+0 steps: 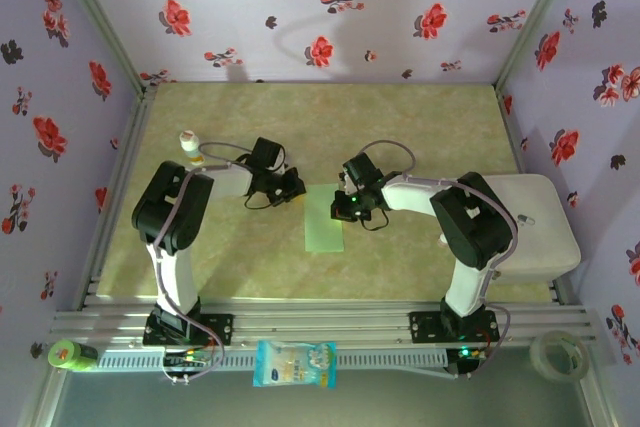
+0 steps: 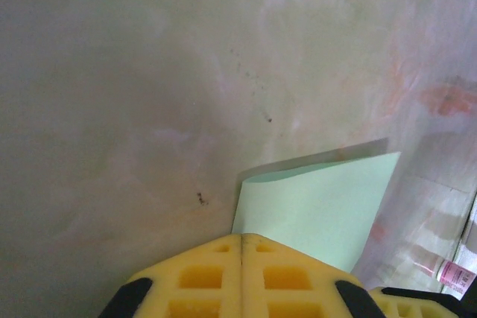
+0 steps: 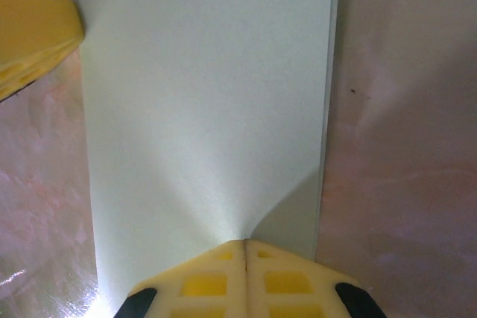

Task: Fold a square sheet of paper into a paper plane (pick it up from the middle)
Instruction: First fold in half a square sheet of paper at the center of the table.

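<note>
So far the paper is only folded in half, left claw at its upper left edge and right claw at the middle of its right side.

The left arm and right arm rose from their bases, elbows high, forearms angled inward toward each other. The left gripper had its yellow fingers pressed flat together. The right gripper, nearby and pointing downward, was closed just as tightly.
</note>
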